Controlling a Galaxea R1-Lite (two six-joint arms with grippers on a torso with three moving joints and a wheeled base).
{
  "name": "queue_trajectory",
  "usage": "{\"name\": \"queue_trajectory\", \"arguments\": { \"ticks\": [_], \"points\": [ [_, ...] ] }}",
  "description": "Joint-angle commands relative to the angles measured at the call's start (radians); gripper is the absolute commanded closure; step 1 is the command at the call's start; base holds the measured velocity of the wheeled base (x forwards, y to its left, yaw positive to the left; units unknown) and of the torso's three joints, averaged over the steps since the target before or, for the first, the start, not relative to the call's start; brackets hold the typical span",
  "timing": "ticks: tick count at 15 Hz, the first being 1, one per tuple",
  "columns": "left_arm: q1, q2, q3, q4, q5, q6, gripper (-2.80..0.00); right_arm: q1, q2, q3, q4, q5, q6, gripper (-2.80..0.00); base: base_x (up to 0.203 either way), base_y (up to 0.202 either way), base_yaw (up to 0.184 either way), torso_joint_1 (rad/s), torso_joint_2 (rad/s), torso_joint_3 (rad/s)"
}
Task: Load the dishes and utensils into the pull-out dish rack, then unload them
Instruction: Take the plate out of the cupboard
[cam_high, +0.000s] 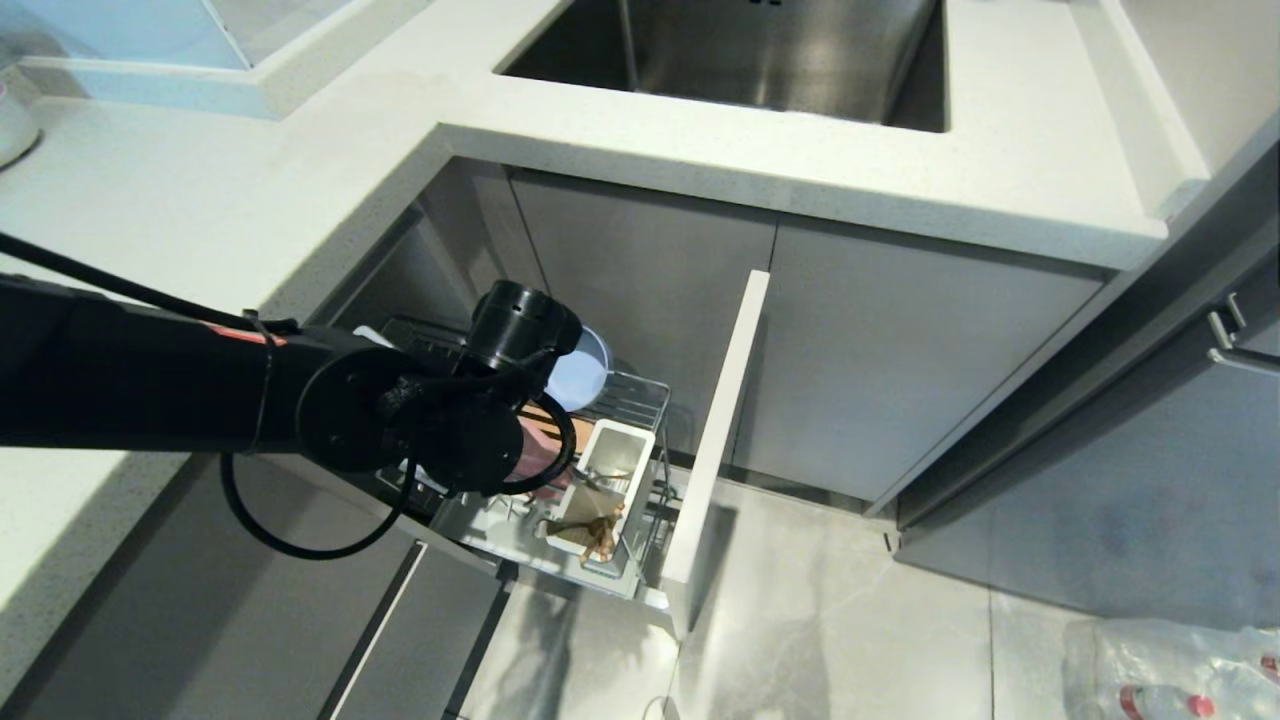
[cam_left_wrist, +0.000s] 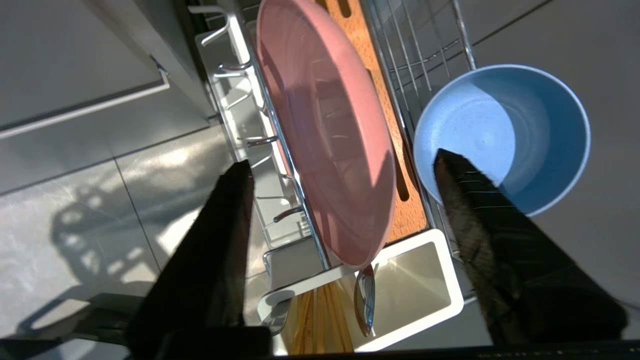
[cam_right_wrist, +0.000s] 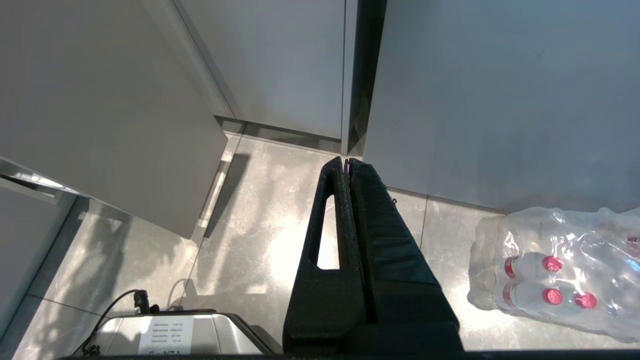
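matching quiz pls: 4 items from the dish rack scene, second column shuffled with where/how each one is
1. pink plate
2. blue bowl
3. chopsticks
4. right gripper

A. shut, over the floor, away from the rack
B. in the white utensil cup, beside a metal utensil
C. on edge between the rack's wires, by the wooden strip
D. at the rack's edge, past the wooden strip from the plate

Pairs: 1-C, 2-D, 3-B, 4-A

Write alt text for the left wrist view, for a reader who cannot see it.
The open left gripper hangs above a pink plate standing on edge in the pull-out dish rack, touching nothing. A blue-grey bowl sits beside it; chopsticks and a spoon fill the white utensil cup.
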Motion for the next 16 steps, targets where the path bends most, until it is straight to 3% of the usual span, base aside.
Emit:
{"name": "queue_trajectory", "arguments": {
  "ticks": [1,10,16],
  "points": [
    [0.003,0.018,-0.002,0.001,0.003,-0.018,-2.80,0.000,0.000,0.000,0.000,0.000,0.000,0.00,0.000,0.000,0.000,0.000,0.00,0.000],
    [0.084,0.111,-0.033,-0.022,-0.131,-0.033,-2.80,0.000,0.000,0.000,0.000,0.000,0.000,0.00,0.000,0.000,0.000,0.000,0.00,0.000],
    [0.103,0.127,-0.055,-0.043,-0.138,-0.033,-2.80,0.000,0.001,0.000,0.000,-0.001,0.000,0.00,0.000,0.000,0.000,0.000,0.00,0.000]
  ]
}}
